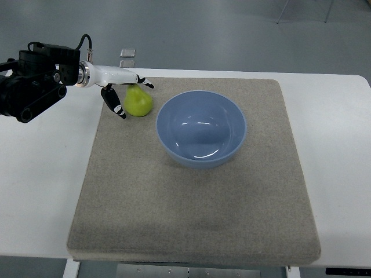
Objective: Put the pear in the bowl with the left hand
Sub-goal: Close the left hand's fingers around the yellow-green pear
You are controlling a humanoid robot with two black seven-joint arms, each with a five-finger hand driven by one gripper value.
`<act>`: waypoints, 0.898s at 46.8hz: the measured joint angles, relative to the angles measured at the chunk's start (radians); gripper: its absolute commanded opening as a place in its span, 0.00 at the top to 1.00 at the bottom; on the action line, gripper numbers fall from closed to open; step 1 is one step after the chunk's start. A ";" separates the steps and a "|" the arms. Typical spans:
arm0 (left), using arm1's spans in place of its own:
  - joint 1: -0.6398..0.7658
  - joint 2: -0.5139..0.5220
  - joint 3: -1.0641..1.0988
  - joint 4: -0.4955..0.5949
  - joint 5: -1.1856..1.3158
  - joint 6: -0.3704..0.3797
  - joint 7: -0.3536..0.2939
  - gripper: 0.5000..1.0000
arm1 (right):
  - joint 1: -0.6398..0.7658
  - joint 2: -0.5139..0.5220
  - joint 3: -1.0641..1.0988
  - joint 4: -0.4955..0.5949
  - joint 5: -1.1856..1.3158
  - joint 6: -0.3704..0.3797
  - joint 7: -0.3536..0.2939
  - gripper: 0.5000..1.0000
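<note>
The pear (139, 102) sits on the grey mat (191, 197) at its far left, just left of the blue bowl (201, 128) and not quite touching its rim. The left hand (124, 92) has reached in from the left and straddles the fruit: one dark-tipped finger hangs down on the pear's left flank, others stretch across behind its narrow top. The fingers look spread around the pear rather than clamped on it, and the pear rests on the mat, so I judge the hold as not yet made.

The pear looks firm, smooth-skinned and fairly light, a bit slippery and prone to roll on its rounded belly. I would take it across the wide lower body, fingers on opposite sides, not at the tapering neck, where it could squirt out. The lift to the bowl is short; a gentle release matters, since the bowl is empty and glossy.

The stem end is hidden behind the fingers, and whether any fingertip touches the skin is hard to tell. No right arm shows anywhere on the white counter (40, 191).
</note>
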 measured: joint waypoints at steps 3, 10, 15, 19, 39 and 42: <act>0.001 0.000 0.009 0.000 0.001 0.003 0.000 0.05 | 0.000 0.000 0.000 0.000 0.000 0.000 0.000 0.15; 0.000 -0.006 0.020 0.001 -0.007 0.027 0.001 0.05 | 0.000 0.000 0.000 0.000 0.000 0.000 0.000 0.15; -0.001 -0.008 0.020 0.003 -0.011 0.030 0.003 0.10 | 0.000 0.000 0.000 0.000 0.000 0.000 0.000 0.15; -0.001 -0.009 0.017 0.003 -0.013 0.031 0.004 0.27 | 0.000 0.000 0.000 0.000 0.000 0.000 0.000 0.15; -0.002 -0.009 0.014 0.003 -0.013 0.031 0.006 0.74 | 0.000 0.000 0.000 0.000 0.000 0.000 0.000 0.15; -0.002 -0.009 0.014 0.003 -0.013 0.031 0.006 0.80 | 0.000 0.000 0.000 0.000 0.000 0.000 0.000 0.15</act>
